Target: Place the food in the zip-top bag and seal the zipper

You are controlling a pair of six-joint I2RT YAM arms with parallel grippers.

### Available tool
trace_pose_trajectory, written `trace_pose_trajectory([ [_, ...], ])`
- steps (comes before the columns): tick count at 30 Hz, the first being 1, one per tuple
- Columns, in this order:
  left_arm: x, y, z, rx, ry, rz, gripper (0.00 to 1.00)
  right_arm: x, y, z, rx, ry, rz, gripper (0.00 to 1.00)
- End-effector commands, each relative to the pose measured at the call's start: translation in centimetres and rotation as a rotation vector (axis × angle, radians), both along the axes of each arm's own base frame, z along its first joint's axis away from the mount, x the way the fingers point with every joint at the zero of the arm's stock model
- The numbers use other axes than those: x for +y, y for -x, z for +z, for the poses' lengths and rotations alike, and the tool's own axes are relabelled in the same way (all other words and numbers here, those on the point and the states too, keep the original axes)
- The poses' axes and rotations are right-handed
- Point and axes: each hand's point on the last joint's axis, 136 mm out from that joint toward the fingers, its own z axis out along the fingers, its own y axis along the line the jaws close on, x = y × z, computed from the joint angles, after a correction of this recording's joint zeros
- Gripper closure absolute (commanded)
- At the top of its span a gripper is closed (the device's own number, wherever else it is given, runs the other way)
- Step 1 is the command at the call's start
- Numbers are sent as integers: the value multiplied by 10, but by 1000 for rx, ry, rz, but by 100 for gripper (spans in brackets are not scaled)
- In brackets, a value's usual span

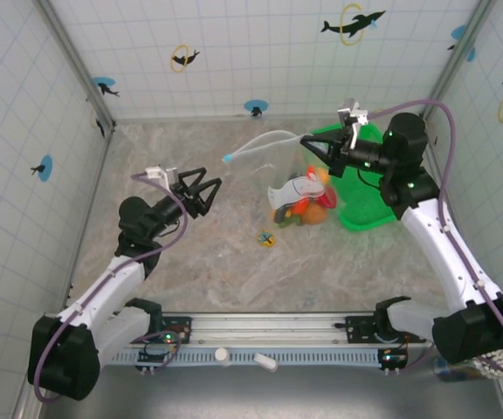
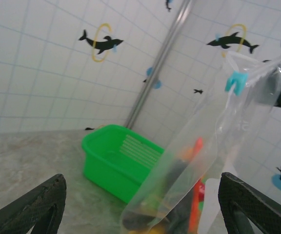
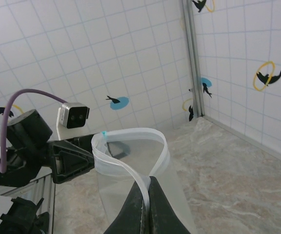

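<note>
My right hand (image 1: 309, 140) clamps the zipper (image 3: 135, 131) of the zip-top bag (image 1: 273, 161); my left hand (image 1: 210, 185), fingers apart, sits left of it, untouching.

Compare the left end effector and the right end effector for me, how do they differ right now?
The left end effector is open; the right end effector is shut. The left holds nothing and hovers apart from the zip-top bag; the right pinches the bag's rim, holding its mouth up with the food inside. Both are black, two-fingered and aimed at the bag.
</note>
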Motion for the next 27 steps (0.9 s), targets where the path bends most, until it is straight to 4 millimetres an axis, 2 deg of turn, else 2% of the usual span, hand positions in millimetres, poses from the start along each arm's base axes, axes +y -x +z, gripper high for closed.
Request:
trace_pose_trajectory([
  [1, -9, 52, 52, -262, 161, -239, 21, -2, 22, 25, -91, -68, 55, 100],
  [6, -10, 62, 56, -385, 179, -252, 18, 0, 28, 28, -85, -108, 94, 100],
  [11, -16, 49, 65, -367, 233, -301, 18, 2, 29, 30, -84, -128, 114, 100],
  [13, -16, 50, 72, -386, 271, -338, 19, 2, 29, 29, -81, -128, 118, 100],
  [19, -42, 42, 78, -350, 265, -466, 35, 4, 28, 25, -68, -125, 124, 100],
  [24, -49, 42, 79, -367, 269, -473, 45, 4, 26, 22, -57, -124, 119, 100],
  [27, -56, 46, 80, -367, 260, -510, 62, 4, 24, 21, -55, -124, 109, 100],
])
